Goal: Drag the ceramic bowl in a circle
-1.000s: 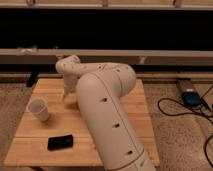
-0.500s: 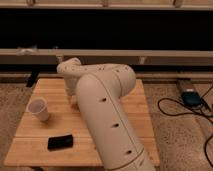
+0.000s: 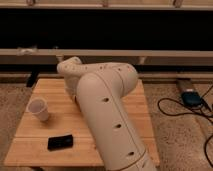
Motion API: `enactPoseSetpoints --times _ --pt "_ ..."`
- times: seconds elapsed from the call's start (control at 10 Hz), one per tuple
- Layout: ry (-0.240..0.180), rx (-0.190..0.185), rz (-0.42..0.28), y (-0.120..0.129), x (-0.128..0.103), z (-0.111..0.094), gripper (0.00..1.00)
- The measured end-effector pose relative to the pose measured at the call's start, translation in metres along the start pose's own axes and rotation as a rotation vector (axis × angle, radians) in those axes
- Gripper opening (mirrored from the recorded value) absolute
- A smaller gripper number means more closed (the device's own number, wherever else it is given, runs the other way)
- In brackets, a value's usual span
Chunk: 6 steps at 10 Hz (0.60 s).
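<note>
gripper (image 3: 69,94) closed, low over wooden table (image 3: 30,146).

Gripper occluded by arm (image 3: 107,110), over counter's (image 3: 30,145) far middle, fingers closed; what they grip n/v. Arm cut off at btm edge.

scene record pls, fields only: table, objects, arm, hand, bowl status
table: wooden, light slats
paper cup: white, upright, left side of the table
black object: flat, rectangular, front left, apart from the cup
arm: cream, crosses the middle of the view and covers the table's centre
hand: down at the tabletop behind the cup, largely hidden by the arm, shut; what it grips cannot be seen
ceramic bowl: not visible, possibly behind the arm
floor: cables to the right of the table
</note>
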Motion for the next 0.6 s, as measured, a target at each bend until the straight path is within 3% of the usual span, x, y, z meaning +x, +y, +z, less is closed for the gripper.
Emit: enactPoseSetpoints --times 0.4,0.6 --pt "-0.043 -0.013 -0.076 0.014 -0.013 -0.028 0.00" --pt "-0.055 -0.038 -0.150 0.045 -0.023 -0.031 0.00"
